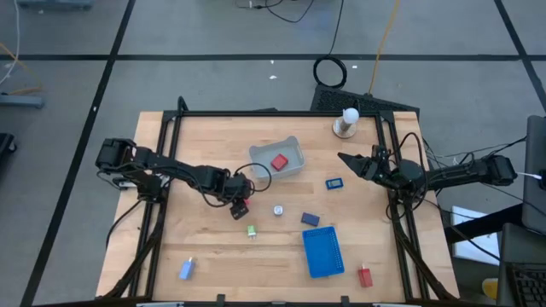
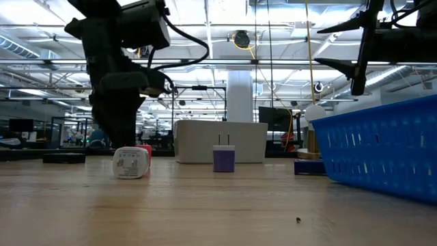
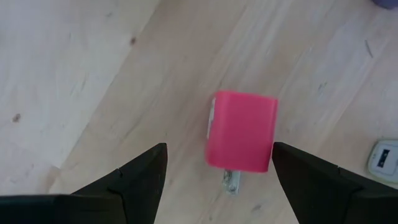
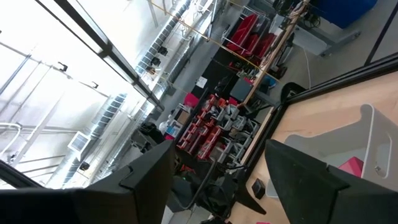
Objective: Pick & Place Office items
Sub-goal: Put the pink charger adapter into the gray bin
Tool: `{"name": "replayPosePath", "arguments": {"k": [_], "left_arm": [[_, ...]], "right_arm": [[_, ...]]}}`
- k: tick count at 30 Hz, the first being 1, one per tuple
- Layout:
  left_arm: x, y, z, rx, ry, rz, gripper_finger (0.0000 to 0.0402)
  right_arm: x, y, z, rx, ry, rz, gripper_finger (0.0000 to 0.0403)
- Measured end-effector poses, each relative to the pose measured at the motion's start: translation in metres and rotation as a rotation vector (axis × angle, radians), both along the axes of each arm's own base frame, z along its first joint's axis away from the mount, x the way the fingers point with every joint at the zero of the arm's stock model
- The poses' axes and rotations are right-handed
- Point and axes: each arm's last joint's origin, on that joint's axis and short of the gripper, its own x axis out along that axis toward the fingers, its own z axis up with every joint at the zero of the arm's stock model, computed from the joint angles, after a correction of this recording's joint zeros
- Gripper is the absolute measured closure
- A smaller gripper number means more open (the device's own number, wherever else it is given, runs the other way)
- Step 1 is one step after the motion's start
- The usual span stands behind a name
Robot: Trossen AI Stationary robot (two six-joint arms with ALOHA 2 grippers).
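One pink block (image 3: 241, 132) between left hand (image 3: 219, 163) fingers

Bright, even overhead light; soft shadows, sharp pictures.

Tabletop (image 1: 213, 247): pale wood, black frame.
Middle: translucent bin (image 1: 290, 153), pink block (image 1: 240, 207), white plug (image 1: 278, 210), green piece (image 1: 252, 230).
Front: blue tray (image 1: 323, 251), light-blue piece (image 1: 186, 269), red piece (image 1: 365, 276).

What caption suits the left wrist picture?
Open left claw poised over a pink plug-in charger block lying on the wooden table.
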Motion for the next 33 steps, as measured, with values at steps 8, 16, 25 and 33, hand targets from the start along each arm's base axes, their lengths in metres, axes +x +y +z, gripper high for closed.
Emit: {"name": "replayPosePath", "arguments": {"k": [8, 16, 25, 33], "left_arm": [[0.015, -0.003, -0.028, -0.049, 0.024, -0.017, 0.0108], [0.021, -0.003, -0.025, -0.021, 0.056, -0.045, 0.0152], [0.025, 0.002, -0.007, -0.078, -0.027, -0.059, 0.0252], [0.028, 0.001, 0.019, -0.116, -0.095, -0.029, 0.0252]], "right_arm": [[0.0, 0.0, 0.001, 0.001, -0.006, -0.001, 0.0161], [0.0, 0.0, 0.002, 0.002, -0.024, -0.002, 0.0161], [0.0, 0.0, 0.002, -0.004, -0.02, -0.006, 0.0161], [0.0, 0.0, 0.001, -0.008, -0.012, -0.008, 0.0161]]}}
